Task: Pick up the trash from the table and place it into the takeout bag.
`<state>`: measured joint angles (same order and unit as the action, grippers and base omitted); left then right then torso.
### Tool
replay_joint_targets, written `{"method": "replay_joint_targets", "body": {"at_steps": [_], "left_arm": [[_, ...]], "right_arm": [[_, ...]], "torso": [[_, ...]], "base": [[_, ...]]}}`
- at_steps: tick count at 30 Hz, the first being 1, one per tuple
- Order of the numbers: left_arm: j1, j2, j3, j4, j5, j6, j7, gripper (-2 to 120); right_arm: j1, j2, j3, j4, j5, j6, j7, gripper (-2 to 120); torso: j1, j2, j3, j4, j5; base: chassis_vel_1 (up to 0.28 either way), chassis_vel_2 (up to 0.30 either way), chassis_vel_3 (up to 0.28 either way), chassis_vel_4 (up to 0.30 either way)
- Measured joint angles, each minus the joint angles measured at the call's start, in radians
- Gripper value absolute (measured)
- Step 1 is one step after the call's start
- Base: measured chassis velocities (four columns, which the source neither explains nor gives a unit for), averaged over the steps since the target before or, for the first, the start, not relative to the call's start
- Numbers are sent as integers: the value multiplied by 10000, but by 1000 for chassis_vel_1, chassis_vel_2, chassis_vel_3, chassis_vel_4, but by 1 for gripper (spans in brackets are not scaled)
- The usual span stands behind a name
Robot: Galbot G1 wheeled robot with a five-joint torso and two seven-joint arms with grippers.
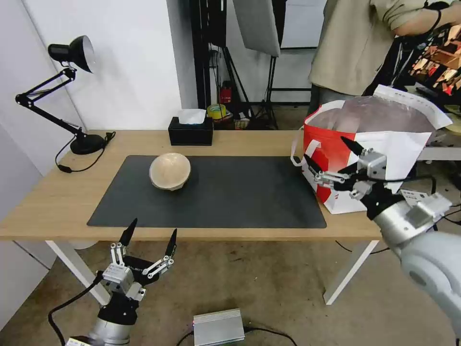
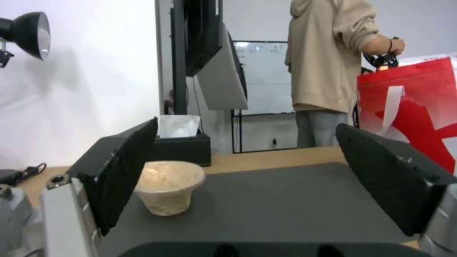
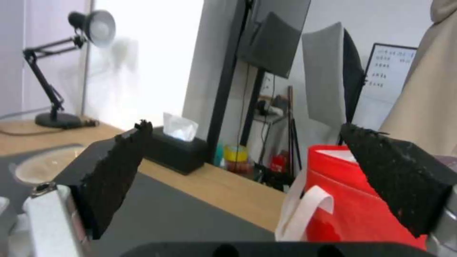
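Tan paper bowl (image 1: 169,171) sits upright on the dark grey rectangular mat (image 1: 230,192), left of centre on the long light-wood table (image 1: 57,197); boxy red-and-white takeout bag (image 1: 336,158) stands open at the table's right end; right gripper (image 1: 332,157) hovers at the bag's near side, fingers apart, empty; left gripper (image 1: 151,234) waits low before the table's front edge, fingers spread, empty.

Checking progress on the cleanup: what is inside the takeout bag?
The takeout bag stands at the table's right end, mouth open. A translucent plastic bag is visible inside, bulging above the rim.
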<state>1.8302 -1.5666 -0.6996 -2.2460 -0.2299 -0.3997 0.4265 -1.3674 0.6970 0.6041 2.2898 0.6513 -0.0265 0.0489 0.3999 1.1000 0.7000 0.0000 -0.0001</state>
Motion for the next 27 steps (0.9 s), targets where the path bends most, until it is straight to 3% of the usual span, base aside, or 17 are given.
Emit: {"method": "replay_joint_targets", "body": {"at_steps": [14, 27], "left_arm": [[64, 97, -22, -199, -12, 69, -205, 100], [-2, 275, -46, -151, -117, 156, -266, 100]], "right_arm": [[-877, 1123, -162, -64, -1200, 725, -366, 100], [-2605, 2554, -217, -162, -2913, 1553, -804, 100]], "torso": [[0, 0, 0, 1, 0], [0, 0, 0, 0, 0]], "base": [[0, 0, 0, 0], [0, 0, 0, 0]]}}
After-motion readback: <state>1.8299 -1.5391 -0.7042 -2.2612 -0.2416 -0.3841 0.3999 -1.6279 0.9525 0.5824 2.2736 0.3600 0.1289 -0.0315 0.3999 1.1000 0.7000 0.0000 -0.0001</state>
